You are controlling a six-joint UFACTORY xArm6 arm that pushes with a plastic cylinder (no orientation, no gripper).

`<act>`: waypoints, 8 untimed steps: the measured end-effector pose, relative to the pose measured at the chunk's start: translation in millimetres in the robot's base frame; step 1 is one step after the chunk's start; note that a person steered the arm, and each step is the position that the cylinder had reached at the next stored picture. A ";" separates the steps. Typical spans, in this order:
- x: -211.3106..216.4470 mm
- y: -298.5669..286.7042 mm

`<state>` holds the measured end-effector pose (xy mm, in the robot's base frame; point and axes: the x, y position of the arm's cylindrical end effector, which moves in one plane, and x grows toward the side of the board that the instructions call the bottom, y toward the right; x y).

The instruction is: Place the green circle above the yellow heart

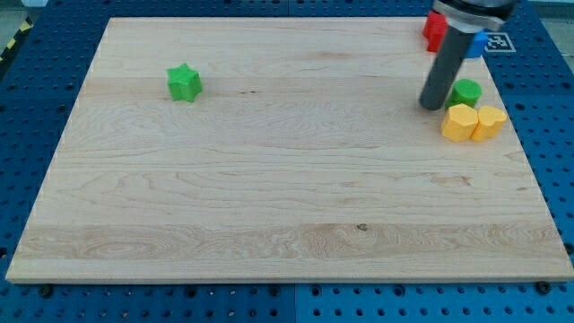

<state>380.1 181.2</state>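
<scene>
The green circle [466,91] lies near the view's right edge of the wooden board [269,179]. Just below it sit two yellow blocks side by side: one [460,123] with a rounded, hexagon-like outline and, touching it on the right, the yellow heart [491,121]. The green circle touches the top of the left yellow block. My tip [433,106] stands on the board right beside the green circle's left side, at the upper left of the yellow blocks.
A green star [185,82] lies at the upper left of the board. A red block [433,29] and a blue block [476,42] sit at the top right, partly hidden behind the rod. Blue pegboard surrounds the board.
</scene>
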 end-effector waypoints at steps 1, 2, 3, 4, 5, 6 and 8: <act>-24.4 -3.9; -30.3 11.9; -30.3 28.4; -24.2 43.9; -19.8 61.7; -18.9 66.8; -24.9 3.9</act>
